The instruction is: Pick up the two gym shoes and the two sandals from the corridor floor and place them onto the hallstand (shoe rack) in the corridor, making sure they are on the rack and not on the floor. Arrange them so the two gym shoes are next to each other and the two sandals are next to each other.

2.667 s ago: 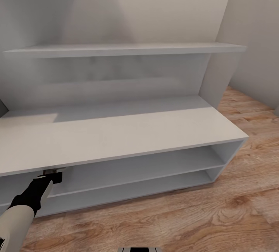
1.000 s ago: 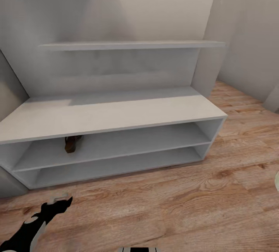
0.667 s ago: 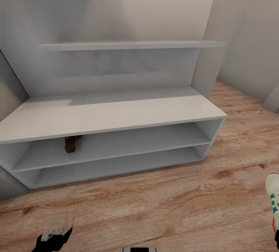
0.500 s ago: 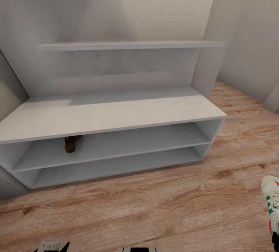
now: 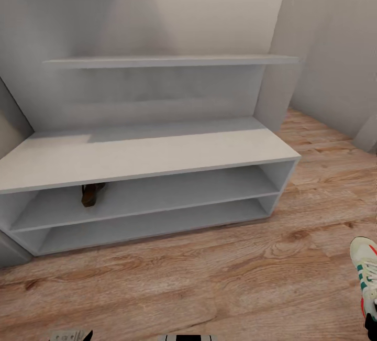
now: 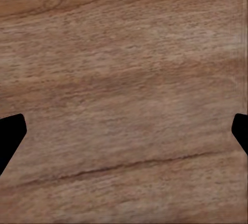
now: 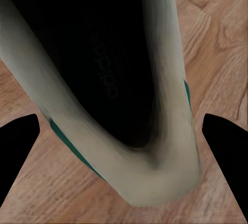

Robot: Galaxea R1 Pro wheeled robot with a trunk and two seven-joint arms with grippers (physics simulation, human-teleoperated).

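- Head view: the wide light-grey hallstand (image 5: 152,152) with a low two-tier open base, grey back panel and an upper shelf stands against the wall on the light brown wood-plank corridor floor (image 5: 209,283).
- One dark brown leather strapped sandal (image 5: 90,194) lies on the upper tier of the open base, toward its left end.
- A white lace-up gym shoe with green side stripes and red accents (image 5: 365,273) appears at the right edge of the head view, above the floor, well apart from the hallstand.
- Right wrist view: the same shoe (image 7: 155,146) sits between the two dark fingers of the right gripper (image 7: 124,131); its dark opening faces the camera. The fingers hold it.
- Left wrist view: the left gripper (image 6: 124,133) has its fingers spread wide over bare floor planks (image 6: 124,69), holding nothing.
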